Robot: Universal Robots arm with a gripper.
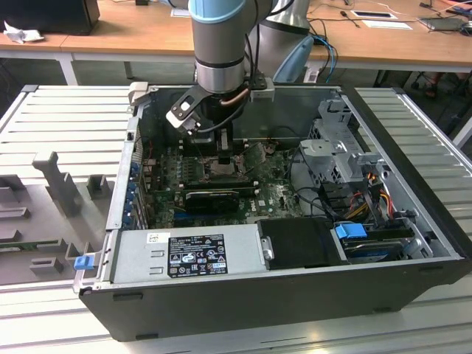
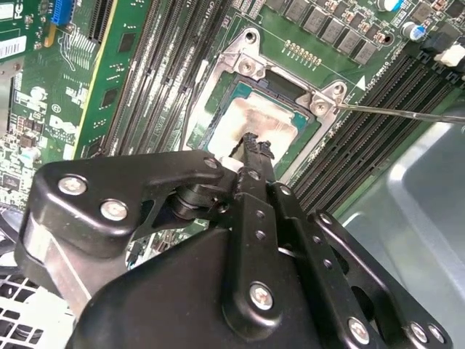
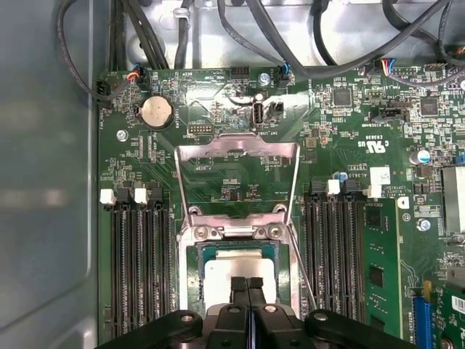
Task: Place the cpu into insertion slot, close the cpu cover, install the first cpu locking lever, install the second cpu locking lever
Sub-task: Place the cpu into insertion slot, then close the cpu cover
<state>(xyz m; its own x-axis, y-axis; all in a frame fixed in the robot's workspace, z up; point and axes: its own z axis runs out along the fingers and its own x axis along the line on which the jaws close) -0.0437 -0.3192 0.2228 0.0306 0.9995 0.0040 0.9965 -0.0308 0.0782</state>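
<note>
The cpu (image 3: pixel 234 263) lies pale and silvery inside the insertion slot (image 3: pixel 195 256), whose metal rim frames it in both wrist views. The cpu (image 2: pixel 256 118) has my gripper (image 2: pixel 252 143) right over its middle, fingers pressed together with nothing between them. My gripper (image 3: pixel 248 283) hides part of the chip. The cpu cover (image 3: pixel 187 174) is swung open and lies back beyond the slot, with the board showing through its cut-out. A thin locking lever (image 3: pixel 303 273) runs beside the slot, loose. In the exterior view my gripper (image 1: pixel 225 161) reaches down into the computer case.
Long black memory slots (image 3: pixel 138 269) flank the slot on both sides. Cables (image 3: pixel 240 36) hang along the board's far edge. In the exterior view a power supply (image 1: pixel 184 253) and a drive cage (image 1: pixel 343 151) stand inside the case walls (image 1: pixel 280 302).
</note>
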